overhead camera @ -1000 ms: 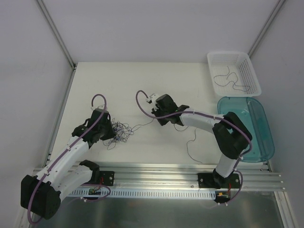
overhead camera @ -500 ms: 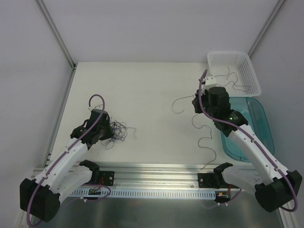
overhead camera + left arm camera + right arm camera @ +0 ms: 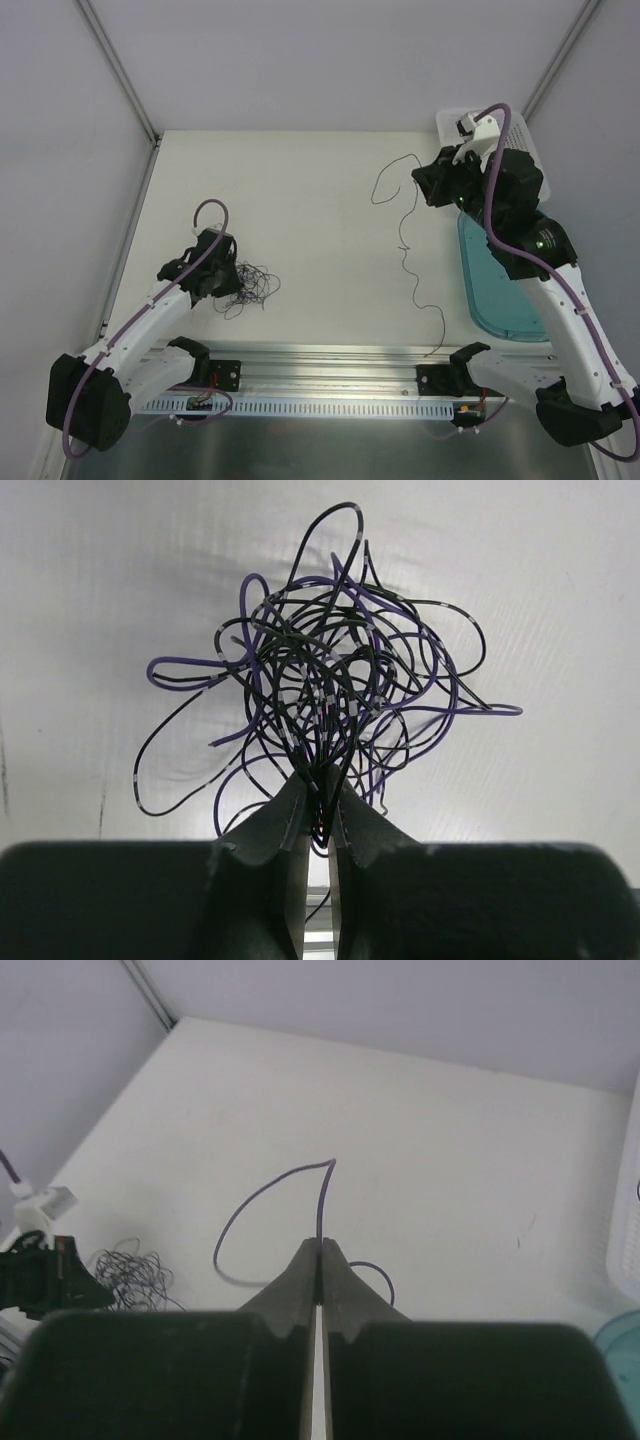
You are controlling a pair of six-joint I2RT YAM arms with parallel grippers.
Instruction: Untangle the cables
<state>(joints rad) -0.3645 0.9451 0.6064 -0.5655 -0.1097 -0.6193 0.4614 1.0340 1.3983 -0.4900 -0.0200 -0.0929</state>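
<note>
The cables (image 3: 252, 284) lie as a small wad of thin dark purple-black strands on the white table at the left. My left gripper (image 3: 231, 282) is at the wad's left edge. In the left wrist view the cables (image 3: 330, 680) fan out ahead of the left gripper (image 3: 320, 802), which is shut on several strands. My right gripper (image 3: 420, 183) is raised at the back right, shut on one long loose strand (image 3: 416, 285) that trails down toward the front rail. In the right wrist view the right gripper (image 3: 320, 1245) pinches that strand (image 3: 262, 1192).
A white basket (image 3: 446, 124) stands at the back right corner, mostly hidden by the right arm. A teal tray (image 3: 490, 300) lies in front of it. A metal rail (image 3: 330, 360) runs along the near edge, and grey walls surround the table.
My right arm swung from the table's middle up to the back right, drawing one strand clear of the wad. The left gripper stayed on the wad, shifting slightly toward the front.
</note>
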